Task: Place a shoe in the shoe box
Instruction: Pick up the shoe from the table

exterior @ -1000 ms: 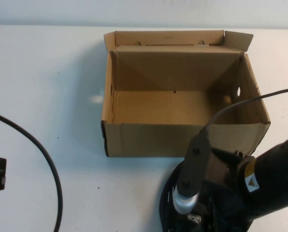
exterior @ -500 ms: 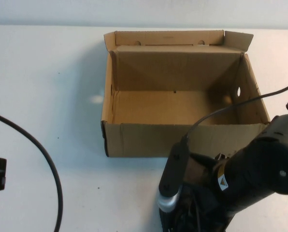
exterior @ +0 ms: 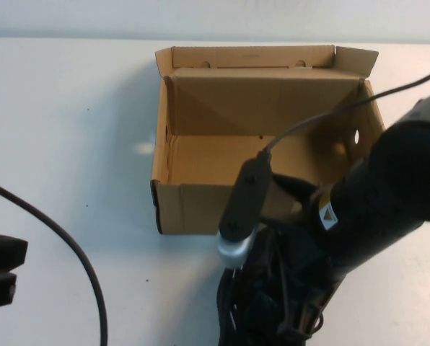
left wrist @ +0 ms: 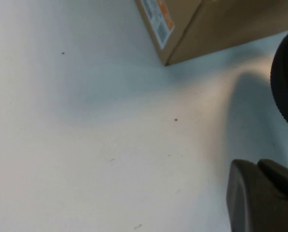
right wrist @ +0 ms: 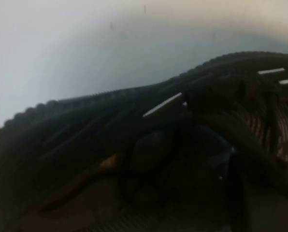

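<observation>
The shoe [exterior: 262, 306], a black knit sneaker with white dash marks, is just in front of the shoe box [exterior: 200, 205], at the near edge of the table. My right gripper [exterior: 298, 285] reaches down into the shoe from the right and is shut on it. The right wrist view is filled by the shoe's ridged sole and side [right wrist: 134, 111]. The brown cardboard shoe box stands open with nothing inside. My left gripper [exterior: 2, 274] is shut and holds nothing, raised at the far left, away from both. Its fingers [left wrist: 260, 198] show over bare table.
A black cable [exterior: 71, 249] curves across the table at the left, next to the left gripper. A labelled corner of the shoe box [left wrist: 182, 29] shows in the left wrist view. The right arm's bulk [exterior: 395, 180] overhangs the box's front right corner.
My right gripper has shut on the shoe. The right arm has swung up and toward the box, and the shoe has shifted left and nearer the box. The left gripper edged slightly inward.
</observation>
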